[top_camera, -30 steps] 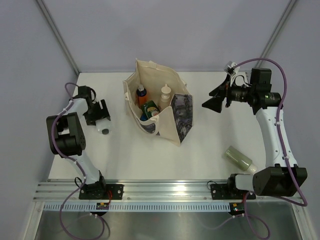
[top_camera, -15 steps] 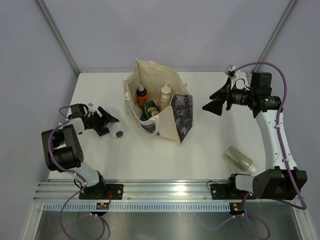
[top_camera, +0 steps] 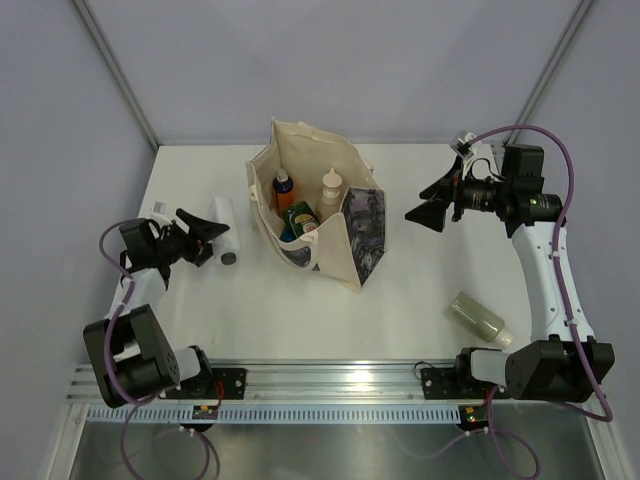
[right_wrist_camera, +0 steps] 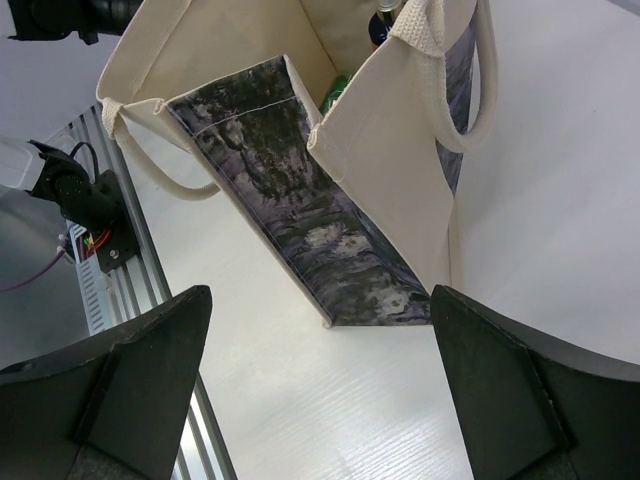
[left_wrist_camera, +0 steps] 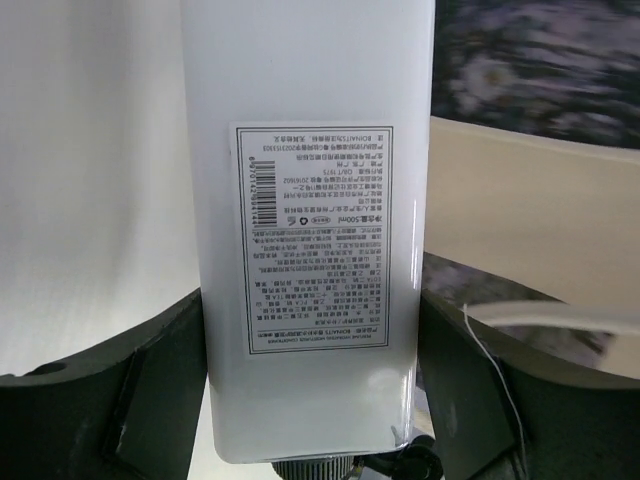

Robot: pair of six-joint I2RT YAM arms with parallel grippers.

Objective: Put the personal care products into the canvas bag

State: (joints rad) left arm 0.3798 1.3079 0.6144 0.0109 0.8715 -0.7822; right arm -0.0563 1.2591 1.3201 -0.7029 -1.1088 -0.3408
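The canvas bag (top_camera: 352,225) stands open at the table's middle. Inside it are an orange spray bottle (top_camera: 284,189), a beige bottle (top_camera: 330,189) and a green red-capped bottle (top_camera: 300,218). My left gripper (top_camera: 205,235) is left of the bag, shut on a pale grey tube (top_camera: 221,218) with a dark cap. In the left wrist view both fingers (left_wrist_camera: 160,370) press the sides of the tube (left_wrist_camera: 310,130). My right gripper (top_camera: 425,210) is open and empty, right of the bag and above the table. A sage-green bottle (top_camera: 482,318) lies at the near right.
In the right wrist view the bag (right_wrist_camera: 380,170) is ahead of the open gripper (right_wrist_camera: 320,380), its loop handle (right_wrist_camera: 180,180) hanging out. An aluminium rail (top_camera: 330,380) runs along the near edge. Grey walls close the back and sides.
My left arm has swung outward and turned. The tube, already between its fingers before, is now further from the near edge. The right arm has barely moved.
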